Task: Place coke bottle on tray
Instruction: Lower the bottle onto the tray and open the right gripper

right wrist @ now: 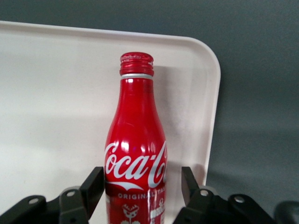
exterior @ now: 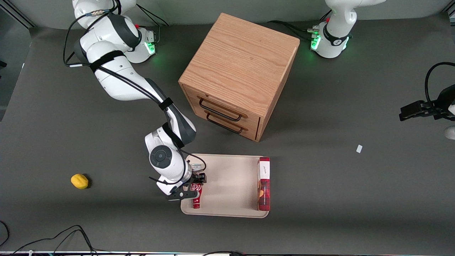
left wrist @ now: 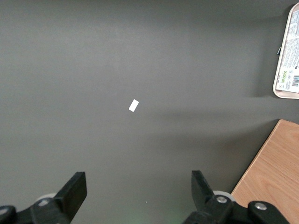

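**Red bottle on tray, fingers either side**

Red items counted: you had one coke bottle [exterior: 196, 197] and one longer red box [exterior: 264, 184] with a white label, both on the single cream tray [exterior: 227, 177]. One yellow fruit [exterior: 79, 181] lay on the grey table [exterior: 71, 142] toward the working arm's end, one white scrap [exterior: 359, 148] toward the parked arm's end, and one wooden two-drawer cabinet [exterior: 238, 67] stood farther from the front camera than the tray.

Bottle lay flat on the tray floor by the rim at the working arm's end, long axis running along that short edge, red cap [right wrist: 136, 63] pointing toward the front camera and away from the gripper.

White script read "Coca-Cola", with "ORIGINAL" legible beneath it; the rest was cut off. Box label text was not readable.

Your gripper [right wrist: 141, 184] sat over the bottle's lower body, fingers [right wrist: 92, 186] spread, one on each side, with a sliver of tray showing beside each; bottle not clamped.
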